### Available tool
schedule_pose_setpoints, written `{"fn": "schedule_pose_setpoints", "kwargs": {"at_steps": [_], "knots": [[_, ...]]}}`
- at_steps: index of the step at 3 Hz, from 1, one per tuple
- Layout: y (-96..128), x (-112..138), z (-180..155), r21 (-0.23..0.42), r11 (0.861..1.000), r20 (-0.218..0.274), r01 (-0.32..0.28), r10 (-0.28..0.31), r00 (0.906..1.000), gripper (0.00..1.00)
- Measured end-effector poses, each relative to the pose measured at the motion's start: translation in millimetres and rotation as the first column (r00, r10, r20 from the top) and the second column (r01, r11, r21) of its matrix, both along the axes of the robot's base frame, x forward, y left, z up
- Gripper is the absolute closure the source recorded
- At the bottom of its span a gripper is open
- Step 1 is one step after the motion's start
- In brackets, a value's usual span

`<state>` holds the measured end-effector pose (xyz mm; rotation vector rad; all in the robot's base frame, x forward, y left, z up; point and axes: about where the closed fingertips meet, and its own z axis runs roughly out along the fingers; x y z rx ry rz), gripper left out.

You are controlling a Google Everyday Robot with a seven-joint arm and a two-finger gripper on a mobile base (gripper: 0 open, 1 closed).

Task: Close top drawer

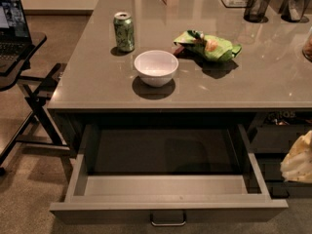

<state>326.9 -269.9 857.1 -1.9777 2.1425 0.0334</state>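
Note:
The top drawer [165,185] stands pulled far out from under the grey counter [204,82]. Its inside looks empty, with paler grey walls. Its dark front faces me at the bottom of the view, with a small metal pull [168,220] at its centre. My gripper [297,160] shows as a pale, blurred shape at the right edge, beside the drawer's right wall and apart from it, level with the cabinet front.
On the counter stand a green can [124,31], a white bowl [156,67] and a green snack bag [208,45]; black mesh cups [256,6] stand at the back. A side table with a laptop [11,28] is on the left. Another drawer front [278,140] is at the right.

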Motion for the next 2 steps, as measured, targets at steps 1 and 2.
{"fn": "schedule_pose_setpoints", "kwargs": {"at_steps": [1, 2], "knots": [[6.9, -16.2, -62.9, -0.011, 0.999, -0.067, -0.038, 0.037, 0.9971, 1.0], [10.2, -24.5, -126.4, -0.013, 0.998, -0.125, -0.056, 0.054, 0.9906, 1.0]]}}
